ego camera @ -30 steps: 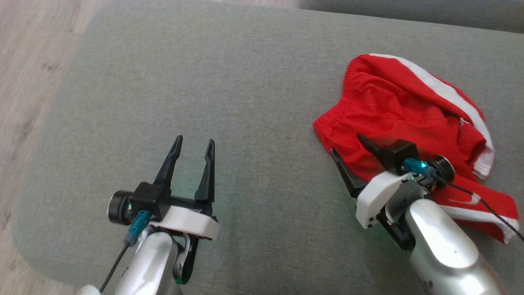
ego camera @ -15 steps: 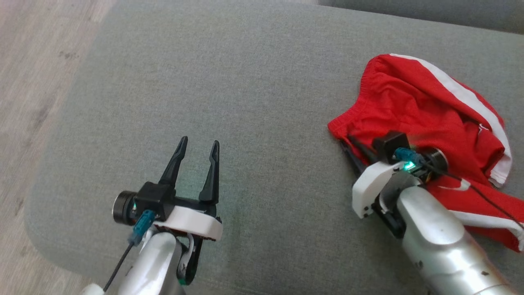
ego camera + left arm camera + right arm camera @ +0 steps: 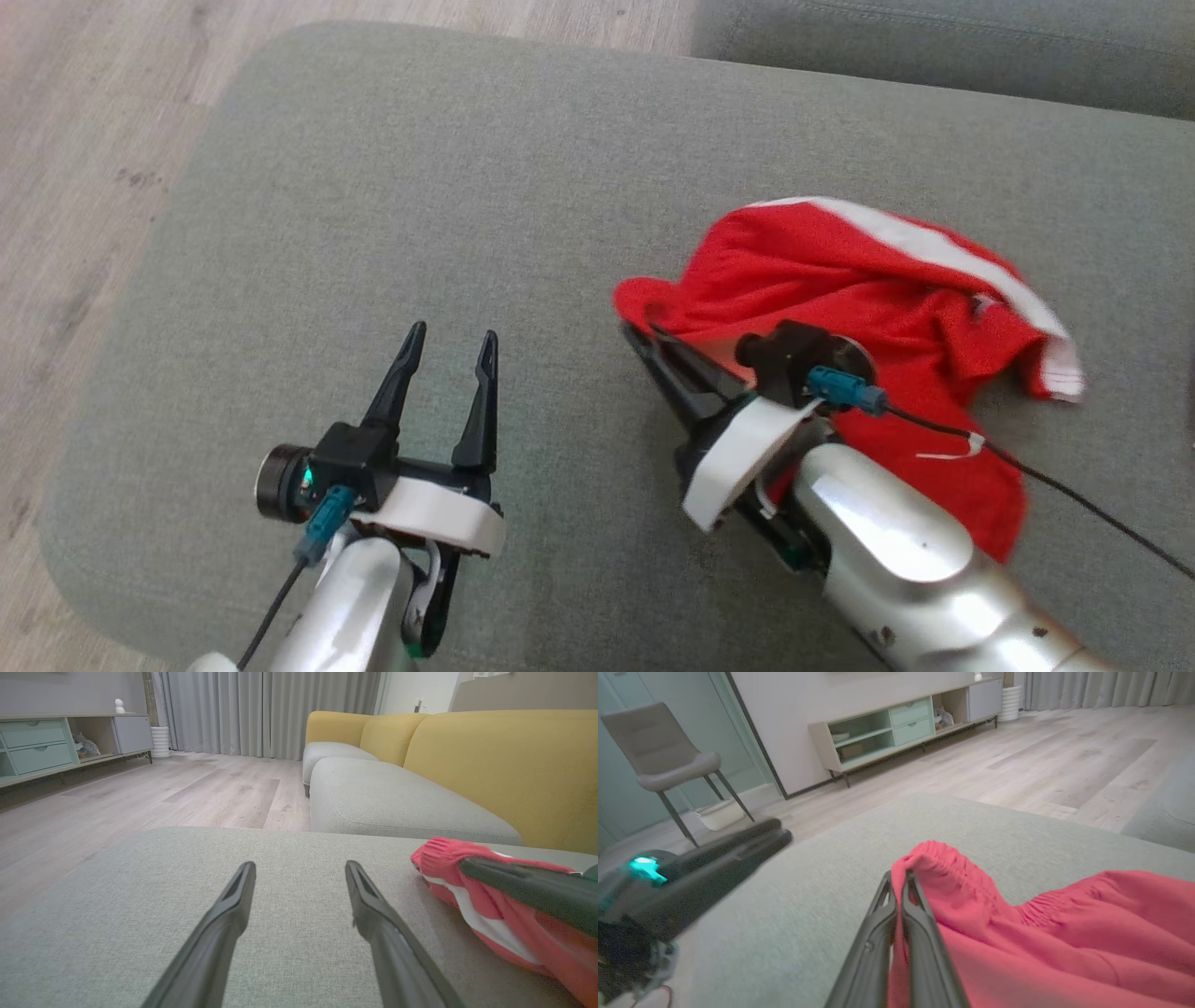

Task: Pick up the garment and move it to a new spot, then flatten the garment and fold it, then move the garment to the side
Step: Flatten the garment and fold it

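The garment (image 3: 840,299) is a pair of red shorts with white side stripes, crumpled on the grey sofa cushion (image 3: 467,187) right of centre. My right gripper (image 3: 644,331) is shut on the elastic waistband at the garment's left end, lifting that edge; in the right wrist view the right gripper (image 3: 899,879) pinches the red waistband (image 3: 938,858) between its closed fingers. My left gripper (image 3: 450,338) stands open over bare cushion to the left, nothing between its fingers. In the left wrist view the left gripper (image 3: 299,868) points at the cushion, with the garment (image 3: 467,896) to its right.
The cushion's left and near edges drop to a wood floor (image 3: 65,140). A second grey seat (image 3: 934,37) lies behind, with yellow backrests (image 3: 490,765). A chair (image 3: 668,760) and a low cabinet (image 3: 901,723) stand across the room.
My right gripper has closed on the waistband and dragged the garment leftward across the cushion. The camera has also shifted. The left gripper has stayed open in place.
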Robot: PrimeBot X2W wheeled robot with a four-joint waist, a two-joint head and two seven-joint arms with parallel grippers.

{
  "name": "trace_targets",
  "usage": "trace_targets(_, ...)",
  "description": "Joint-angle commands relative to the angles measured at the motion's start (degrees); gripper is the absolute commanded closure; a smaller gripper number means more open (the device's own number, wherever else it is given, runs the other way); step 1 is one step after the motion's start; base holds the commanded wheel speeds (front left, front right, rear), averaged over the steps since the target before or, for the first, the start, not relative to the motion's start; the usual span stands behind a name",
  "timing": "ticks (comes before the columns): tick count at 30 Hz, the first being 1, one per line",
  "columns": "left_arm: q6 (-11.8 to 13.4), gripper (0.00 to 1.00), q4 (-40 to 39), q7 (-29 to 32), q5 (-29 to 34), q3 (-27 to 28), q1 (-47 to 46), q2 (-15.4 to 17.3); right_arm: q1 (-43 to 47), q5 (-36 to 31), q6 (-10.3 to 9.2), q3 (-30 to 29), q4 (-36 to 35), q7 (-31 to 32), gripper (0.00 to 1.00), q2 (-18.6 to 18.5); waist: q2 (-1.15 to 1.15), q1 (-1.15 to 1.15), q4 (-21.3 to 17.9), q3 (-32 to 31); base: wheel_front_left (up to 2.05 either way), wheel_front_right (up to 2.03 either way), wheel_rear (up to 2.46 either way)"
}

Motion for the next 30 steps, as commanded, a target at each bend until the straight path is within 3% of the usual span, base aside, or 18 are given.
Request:
trace_targets(1, -0.16, 0.00, -1.48, -0.55, 0.42, 2.18, -0.87, 0.41, -2.01, 1.23, -0.05, 0.96, -2.64, -0.81, 1.00, 1.42, 0.00, 0.00, -0.08, -0.09, 0.00, 0.00, 0.00)
trace_targets(7, -0.31, 0.00, -1.70, -0.55, 0.81, 2.48, -0.59, 0.41, -2.20, 6.15, -0.05, 2.61, -5.46, 0.94, 1.00, -0.67, 0.00, 0.00, -0.34, 0.25, 0.00, 0.00, 0.00)
trace_targets(13, -0.50, 0.00, -1.93, -0.55, 0.97, 2.85, -1.40, 0.41, -2.71, 4.02, -0.05, -2.44, 2.53, 4.23, 1.00, -3.03, 0.00, 0.00, -0.53, 1.65, 0.00, 0.00, 0.00)
trace_targets(20, -0.70, 0.00, -1.83, -0.55, 0.87, 2.70, -2.14, 0.41, -3.84, -0.07, -0.05, -5.44, 9.25, 4.87, 1.00, -1.60, 0.00, 0.00, -0.97, 3.02, 0.00, 0.00, 0.00)
trace_targets(21, -0.70, 0.00, -1.78, -0.55, 0.86, 2.68, -2.26, 0.41, -4.04, -0.93, -0.05, -5.19, 9.78, 4.79, 0.78, -1.53, 0.00, 0.00, -1.04, 3.10, 0.00, 0.00, 0.00)
trace_targets(22, -0.70, 0.00, -1.72, -0.55, 0.86, 2.68, -2.36, 0.41, -4.28, -1.96, -0.05, -4.98, 10.31, 4.57, 0.04, -1.49, 0.00, 0.00, -1.13, 3.14, 0.00, 0.00, 0.00)
trace_targets(23, -0.68, 0.00, -1.64, -0.55, 0.87, 2.70, -2.47, 0.41, -4.48, -2.87, -0.05, -4.98, 10.72, 4.10, 0.00, -1.38, 0.00, 0.00, -1.24, 3.14, 0.00, 0.00, 0.00)
trace_targets(30, -0.63, 0.00, -1.36, -0.55, 1.19, 3.45, -2.48, 0.52, -3.85, -2.77, -0.05, -8.92, 8.88, -0.61, 0.00, -0.48, 0.00, 0.00, -3.23, 1.95, 0.00, 0.00, 0.00)
